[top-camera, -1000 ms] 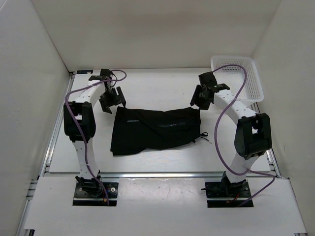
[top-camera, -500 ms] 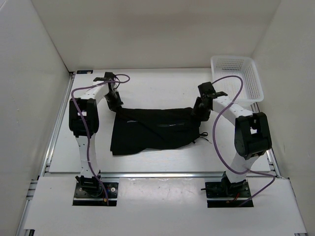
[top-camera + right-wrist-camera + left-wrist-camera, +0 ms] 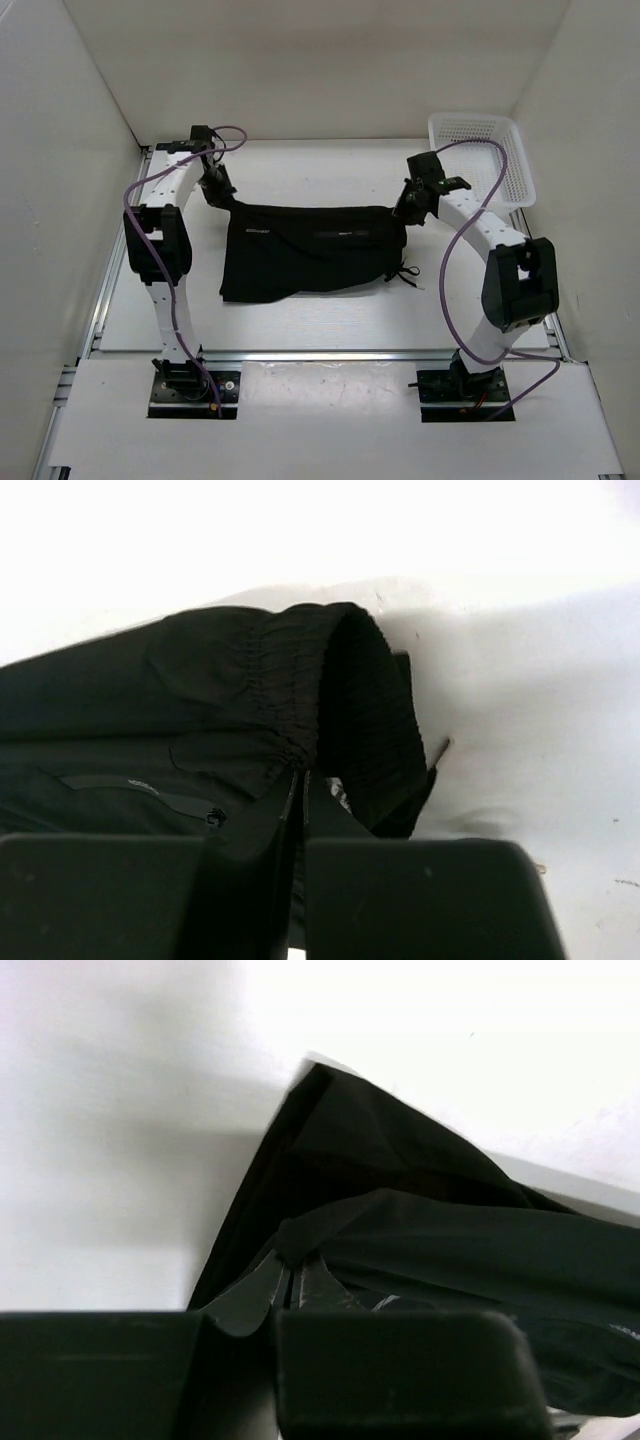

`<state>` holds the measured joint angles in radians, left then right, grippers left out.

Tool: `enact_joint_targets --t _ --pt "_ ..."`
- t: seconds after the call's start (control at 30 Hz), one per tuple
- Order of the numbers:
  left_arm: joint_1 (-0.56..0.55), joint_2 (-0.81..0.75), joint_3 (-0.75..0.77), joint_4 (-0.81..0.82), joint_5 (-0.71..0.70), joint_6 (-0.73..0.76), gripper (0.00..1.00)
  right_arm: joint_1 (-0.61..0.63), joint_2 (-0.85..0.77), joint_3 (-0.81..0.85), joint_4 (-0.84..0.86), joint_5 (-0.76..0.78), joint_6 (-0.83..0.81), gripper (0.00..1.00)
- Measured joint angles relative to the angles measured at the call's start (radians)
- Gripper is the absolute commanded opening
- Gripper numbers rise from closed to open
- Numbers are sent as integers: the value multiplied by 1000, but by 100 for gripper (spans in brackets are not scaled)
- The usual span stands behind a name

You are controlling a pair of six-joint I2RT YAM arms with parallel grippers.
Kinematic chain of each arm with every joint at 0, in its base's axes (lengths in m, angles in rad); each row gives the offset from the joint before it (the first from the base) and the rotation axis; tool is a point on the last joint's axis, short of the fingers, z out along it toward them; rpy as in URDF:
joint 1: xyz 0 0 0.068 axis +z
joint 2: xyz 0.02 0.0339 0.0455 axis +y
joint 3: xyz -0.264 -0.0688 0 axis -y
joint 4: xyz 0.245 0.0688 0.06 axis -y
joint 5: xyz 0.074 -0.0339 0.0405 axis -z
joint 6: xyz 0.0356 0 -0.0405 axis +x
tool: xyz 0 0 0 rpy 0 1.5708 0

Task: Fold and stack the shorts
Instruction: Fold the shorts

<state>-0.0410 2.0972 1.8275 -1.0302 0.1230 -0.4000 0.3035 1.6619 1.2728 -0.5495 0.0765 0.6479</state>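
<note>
left fingers [image 3: 252, 1298] pinched together on a fold of the black shorts [image 3: 380, 1160].

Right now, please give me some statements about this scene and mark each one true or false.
1. The left tool is shut on the black soft-cloth shorts. True.
2. The right tool is open, away from the shorts. False: it is shut on their waistband.
3. The shorts lie in the white plastic mesh basket. False: they are over the white table.
4. The basket stands at the table's far right corner. True.
</note>
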Motion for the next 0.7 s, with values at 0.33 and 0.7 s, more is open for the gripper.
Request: enact_joint_targets --t 0.33,0.7 --pt "13 112 90 -44 -15 9 99 0 170 145 -1 7 -27 84" --pt "39 -83 3 -51 -64 -4 99 -46 -304 -274 57 -79 53 97"
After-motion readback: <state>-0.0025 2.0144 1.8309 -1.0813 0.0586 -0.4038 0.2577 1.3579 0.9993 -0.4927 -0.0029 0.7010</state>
